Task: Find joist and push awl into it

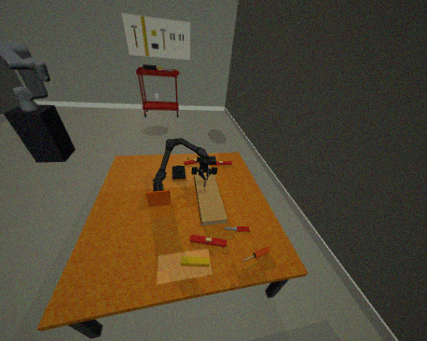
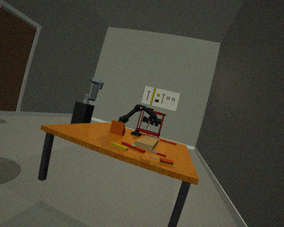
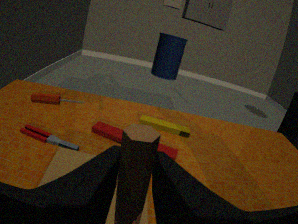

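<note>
My gripper (image 1: 205,175) (image 2: 149,121) is shut on the awl, whose brown wooden handle (image 3: 137,160) stands between the fingers in the wrist view. The awl (image 1: 205,182) (image 2: 148,125) points down, slightly tilted, above the far part of the floor panel; its tip is too small to make out. The pale floor panel (image 1: 213,205) (image 2: 146,142) (image 3: 67,164) lies on the table. A small black box, perhaps the tray (image 1: 178,172) (image 2: 136,133), sits left of the panel's far end. I cannot make out the stud finder. The joist is hidden.
Nearer the table's front lie a red level (image 1: 199,239) (image 3: 106,131), a yellow bar (image 1: 189,262) (image 3: 162,125), red-handled pliers (image 1: 242,228) (image 3: 36,133) and an orange screwdriver (image 1: 262,252) (image 3: 45,98). An orange block (image 1: 158,198) stands by the arm's base. A red bar (image 1: 224,163) lies at the back.
</note>
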